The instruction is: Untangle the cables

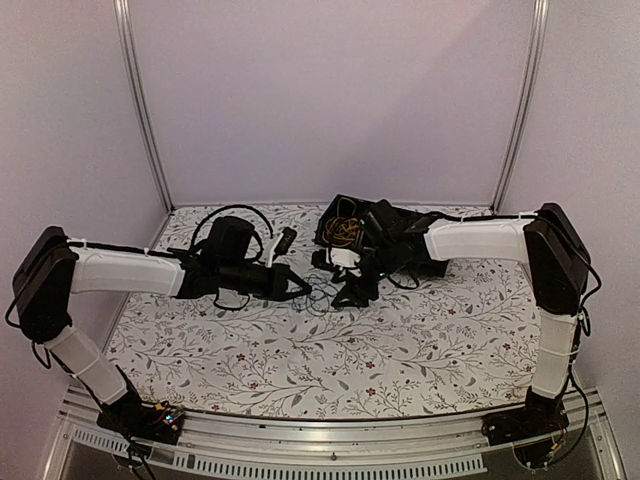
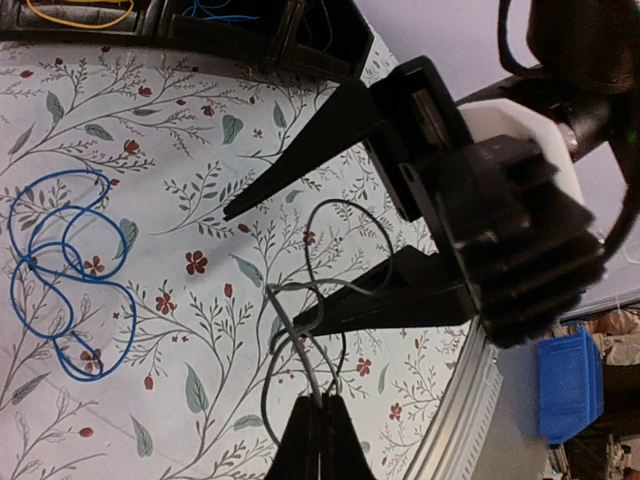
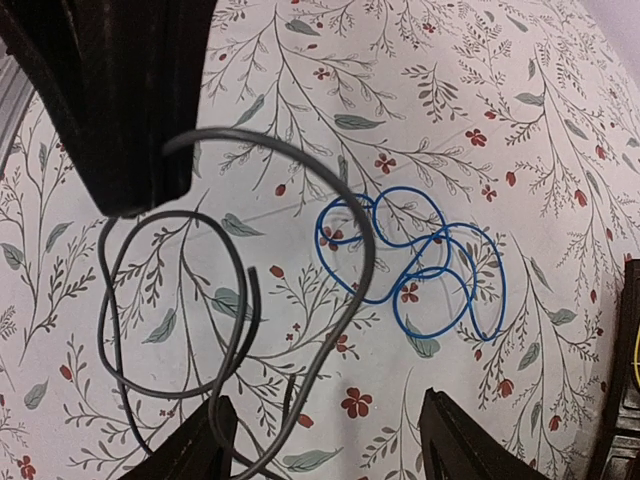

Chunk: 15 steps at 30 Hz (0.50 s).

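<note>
My left gripper (image 2: 322,402) is shut on a thin dark grey cable (image 2: 292,340) and holds it above the floral table. The cable's loops hang down and drape over one finger of my right gripper (image 3: 325,440), which is open, its fingers (image 2: 300,160) spread on either side of the cable (image 3: 368,250). A blue cable (image 3: 410,260) lies in loose loops on the table beside them, also seen in the left wrist view (image 2: 65,275). A yellow-orange cable (image 1: 345,232) lies in the black tray (image 1: 335,215). In the top view both grippers, left (image 1: 300,288) and right (image 1: 350,293), meet mid-table.
The black tray (image 2: 250,40) stands at the back of the table, with yellow (image 2: 80,12) and blue wire in its compartments. The table's metal front rail (image 2: 470,400) runs well in front of the grippers. A blue bin (image 2: 570,385) sits beyond the table edge.
</note>
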Available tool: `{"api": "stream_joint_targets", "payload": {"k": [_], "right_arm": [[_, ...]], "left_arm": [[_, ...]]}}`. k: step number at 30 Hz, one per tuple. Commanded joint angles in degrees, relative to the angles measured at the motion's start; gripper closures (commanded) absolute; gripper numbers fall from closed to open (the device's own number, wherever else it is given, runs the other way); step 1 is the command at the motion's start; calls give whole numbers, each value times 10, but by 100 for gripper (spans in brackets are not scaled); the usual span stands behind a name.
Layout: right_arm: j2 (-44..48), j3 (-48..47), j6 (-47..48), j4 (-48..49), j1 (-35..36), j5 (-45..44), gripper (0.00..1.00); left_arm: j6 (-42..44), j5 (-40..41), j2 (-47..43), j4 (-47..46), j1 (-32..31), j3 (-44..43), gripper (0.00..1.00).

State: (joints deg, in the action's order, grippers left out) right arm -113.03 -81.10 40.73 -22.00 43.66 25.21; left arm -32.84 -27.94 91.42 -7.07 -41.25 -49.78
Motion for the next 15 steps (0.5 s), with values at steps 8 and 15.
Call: {"api": "stream_joint_targets", "payload": {"k": [8,15], "right_arm": [[13,-22,-65,18,-24,66,53],[62,16,-55,15,-42,57,100]], "left_arm": [[35,-24,-42,19,-4,-10,100],[48,54,-32,67,-4,-24,100]]}}
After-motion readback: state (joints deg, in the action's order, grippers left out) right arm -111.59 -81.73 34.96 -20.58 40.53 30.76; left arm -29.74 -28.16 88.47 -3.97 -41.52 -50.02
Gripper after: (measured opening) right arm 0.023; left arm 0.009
